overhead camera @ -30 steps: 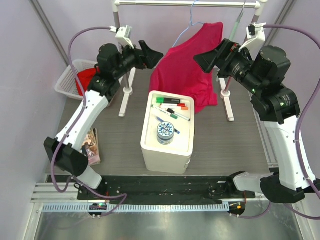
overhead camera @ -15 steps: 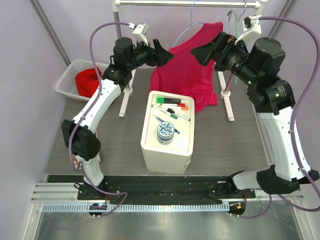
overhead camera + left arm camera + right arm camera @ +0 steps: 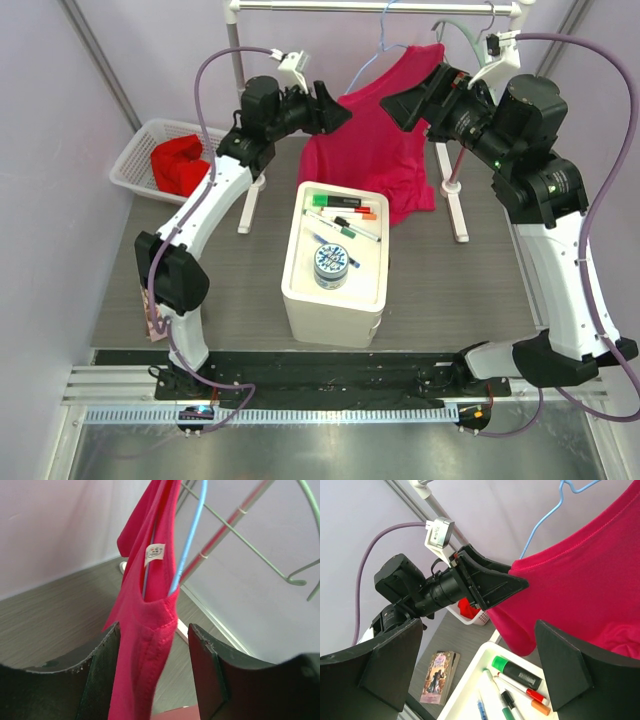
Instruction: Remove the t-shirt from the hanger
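Red t-shirt (image 3: 375, 140) hangs on the blue hanger (image 3: 191, 530), upper centre of the top view; not yet removed. Left gripper (image 3: 342, 110) jaws open, straddling the shirt's shoulder edge. Right gripper (image 3: 392, 105) jaws open, empty, just beside the shirt. We judge grasp and pull-off remain.

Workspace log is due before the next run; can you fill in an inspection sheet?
Surface: grey wood-grain table.
Job's things: red t-shirt hanging on blue hanger from rail.
Clutter: white box holding markers and tin; basket with red cloth; book.
Tools: left tool open astride shirt's edge; right tool open, facing shirt.
Cables: purple cables arch over both arms.
Surroundings: lilac walls.
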Robot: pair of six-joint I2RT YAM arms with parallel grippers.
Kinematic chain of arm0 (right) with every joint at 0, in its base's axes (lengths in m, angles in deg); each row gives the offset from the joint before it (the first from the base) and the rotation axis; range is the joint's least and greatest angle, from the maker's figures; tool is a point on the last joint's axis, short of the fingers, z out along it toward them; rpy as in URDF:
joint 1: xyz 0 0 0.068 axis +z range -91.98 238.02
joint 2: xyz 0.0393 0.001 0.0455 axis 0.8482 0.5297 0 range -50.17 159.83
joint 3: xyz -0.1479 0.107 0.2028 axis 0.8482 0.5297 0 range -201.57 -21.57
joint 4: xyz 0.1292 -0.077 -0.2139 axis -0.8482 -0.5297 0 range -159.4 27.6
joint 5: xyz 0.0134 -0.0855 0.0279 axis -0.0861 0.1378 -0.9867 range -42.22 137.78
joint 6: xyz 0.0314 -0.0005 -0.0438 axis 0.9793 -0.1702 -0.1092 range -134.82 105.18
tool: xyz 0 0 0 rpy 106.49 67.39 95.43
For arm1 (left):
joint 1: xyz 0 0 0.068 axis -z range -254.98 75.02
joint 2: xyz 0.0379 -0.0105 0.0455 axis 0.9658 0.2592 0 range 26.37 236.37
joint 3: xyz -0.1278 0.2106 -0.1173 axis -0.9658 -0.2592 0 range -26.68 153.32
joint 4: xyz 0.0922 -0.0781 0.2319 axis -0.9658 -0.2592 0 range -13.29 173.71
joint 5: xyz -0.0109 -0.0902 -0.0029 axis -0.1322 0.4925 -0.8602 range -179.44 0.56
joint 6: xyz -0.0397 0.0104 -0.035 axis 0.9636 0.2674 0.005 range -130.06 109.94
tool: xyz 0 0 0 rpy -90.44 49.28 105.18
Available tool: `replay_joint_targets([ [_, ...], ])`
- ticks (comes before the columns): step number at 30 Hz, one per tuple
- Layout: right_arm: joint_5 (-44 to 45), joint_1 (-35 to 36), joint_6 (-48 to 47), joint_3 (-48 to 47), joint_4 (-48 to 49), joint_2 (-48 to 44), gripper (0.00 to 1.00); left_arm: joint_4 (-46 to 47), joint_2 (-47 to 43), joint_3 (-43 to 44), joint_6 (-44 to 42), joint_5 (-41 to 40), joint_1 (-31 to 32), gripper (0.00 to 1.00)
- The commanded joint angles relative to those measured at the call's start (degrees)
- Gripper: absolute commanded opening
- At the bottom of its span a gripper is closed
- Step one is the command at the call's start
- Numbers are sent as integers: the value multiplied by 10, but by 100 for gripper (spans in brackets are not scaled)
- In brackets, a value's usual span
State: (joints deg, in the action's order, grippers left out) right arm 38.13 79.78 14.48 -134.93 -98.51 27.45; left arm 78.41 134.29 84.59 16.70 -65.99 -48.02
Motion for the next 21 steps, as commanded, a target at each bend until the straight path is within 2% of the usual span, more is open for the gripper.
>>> replay_joint_targets([
  [1, 15, 3, 7, 3, 41, -6, 99, -19, 5, 39, -1, -23, 3, 52],
  [4, 7, 3, 13, 0, 55, 3, 99, -23, -1, 37, 5, -37, 3, 40],
  [5, 2, 3, 13, -2, 58, 6, 99, -22, -1, 38, 7, -34, 3, 33],
  [7, -2, 3, 14, -7, 58, 15, 99, -28, -2, 45, 7, -33, 3, 28],
  [10, -1, 3, 6, -6, 58, 23, 99, -50, -3, 67, 3, -32, 3, 12],
  [11, -1, 4, -2, -5, 58, 24, 99, -56, -6, 73, 1, -33, 3, 3],
  [12, 2, 3, -5, -4, 58, 24, 99, -61, -7, 84, -6, -34, 3, 1],
  [21, 9, 3, -21, 5, 65, 23, 99, -138, -25, 163, -72, -66, 2, 0],
])
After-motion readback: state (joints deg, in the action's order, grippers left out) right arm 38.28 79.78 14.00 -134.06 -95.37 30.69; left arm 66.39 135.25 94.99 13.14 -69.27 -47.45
